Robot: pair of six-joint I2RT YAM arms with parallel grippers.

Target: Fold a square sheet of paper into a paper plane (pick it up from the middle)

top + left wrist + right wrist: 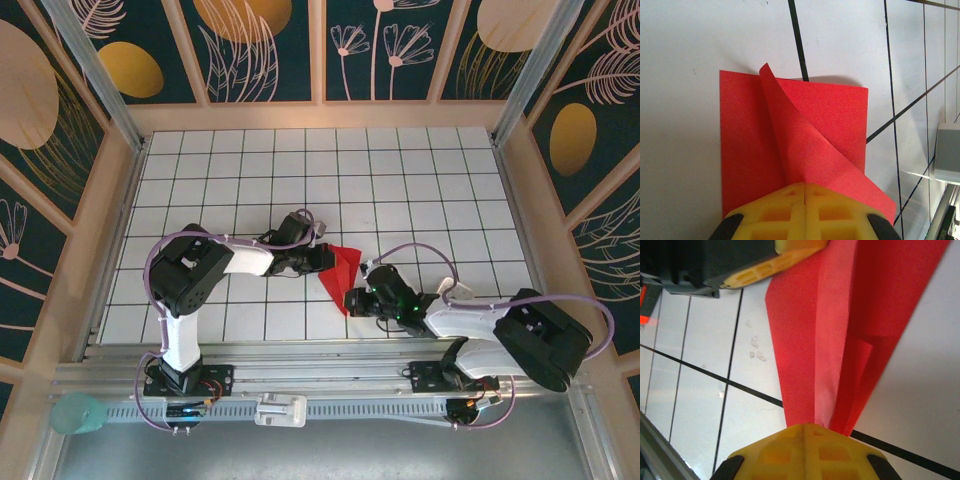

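The red paper (340,275) is a creased pointed shape lying in the middle of the tiled table, between both grippers. In the left wrist view the red paper (790,145) has one flap curled up off the flat layer, and my left gripper (804,186) is shut on that flap's near edge. In the right wrist view the red paper (840,330) narrows toward my right gripper (812,427), which is shut on its pointed end. The left gripper's yellow fingers (775,262) touch the paper's far end there. From above, the left gripper (325,257) and right gripper (352,300) hold opposite ends.
The white grid table (400,190) has free tiles behind and to both sides of the paper. Patterned walls enclose it. A metal rail (300,375) runs along the near edge, and a grey block (947,152) sits by it, a little left of the middle.
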